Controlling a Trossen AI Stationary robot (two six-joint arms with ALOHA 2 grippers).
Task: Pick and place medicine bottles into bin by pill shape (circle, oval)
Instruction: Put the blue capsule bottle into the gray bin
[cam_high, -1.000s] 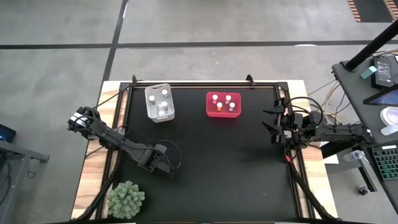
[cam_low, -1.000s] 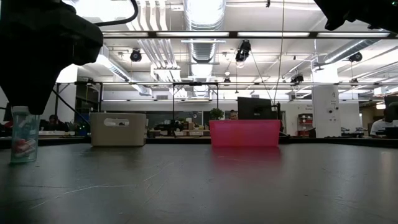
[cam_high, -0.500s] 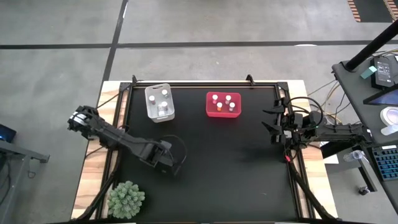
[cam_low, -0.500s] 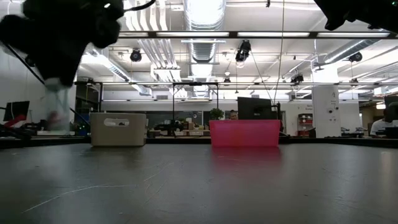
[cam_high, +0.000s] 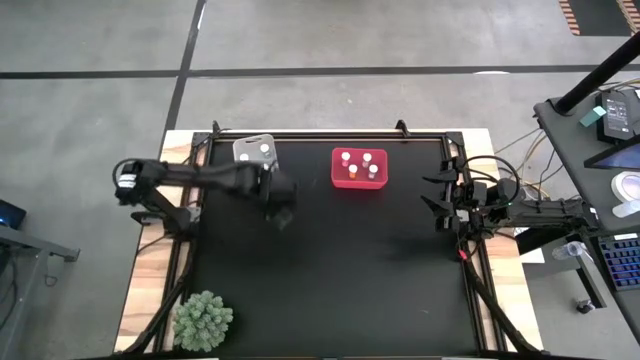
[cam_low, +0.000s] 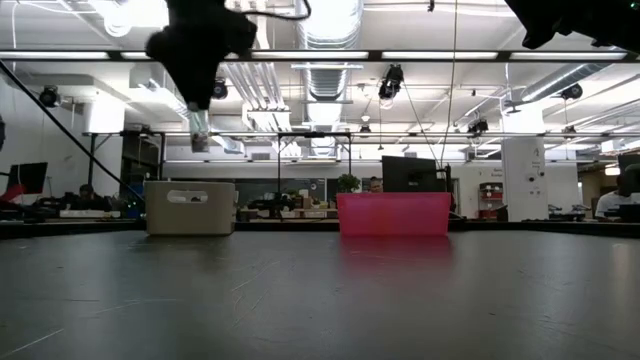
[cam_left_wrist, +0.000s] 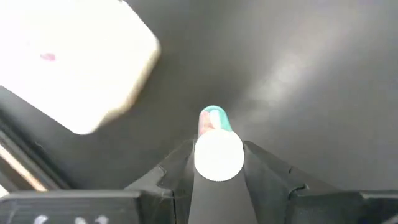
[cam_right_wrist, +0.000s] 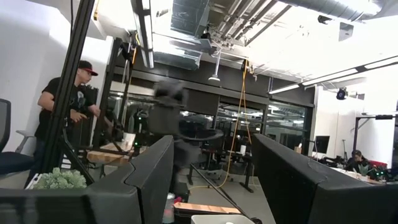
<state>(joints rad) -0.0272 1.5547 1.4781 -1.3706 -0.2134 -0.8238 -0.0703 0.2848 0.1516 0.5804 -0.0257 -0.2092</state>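
Note:
My left gripper (cam_high: 279, 203) hangs high above the black table, just near and right of the clear bin (cam_high: 250, 150), and is shut on a small medicine bottle (cam_left_wrist: 213, 119) with a round white cap. In the low view the bottle (cam_low: 200, 131) hangs under the gripper (cam_low: 200, 105), above the clear bin (cam_low: 190, 207). The red bin (cam_high: 358, 168) stands to the right with several white-capped bottles inside. My right gripper (cam_high: 438, 195) waits open and empty at the table's right edge. My left gripper pinches the bottle at its white cap (cam_left_wrist: 203, 157) between its two fingers (cam_left_wrist: 258, 163). The fingers come from above, pointing down. The bottle hangs upright below them, lifted clear of the table.
White caps (cam_high: 264, 148) show inside the clear bin, part of which my left arm covers. A green spiky plant (cam_high: 203, 320) stands at the near left corner. A person (cam_right_wrist: 62, 106) stands in the room beyond the table. Open black table lies between the bins and the near edge.
My left gripper has risen from the near left part of the table, lifting the bottle clear, and has carried it toward the far edge to a spot beside the clear bin. The bottle has stayed upright in the hold.

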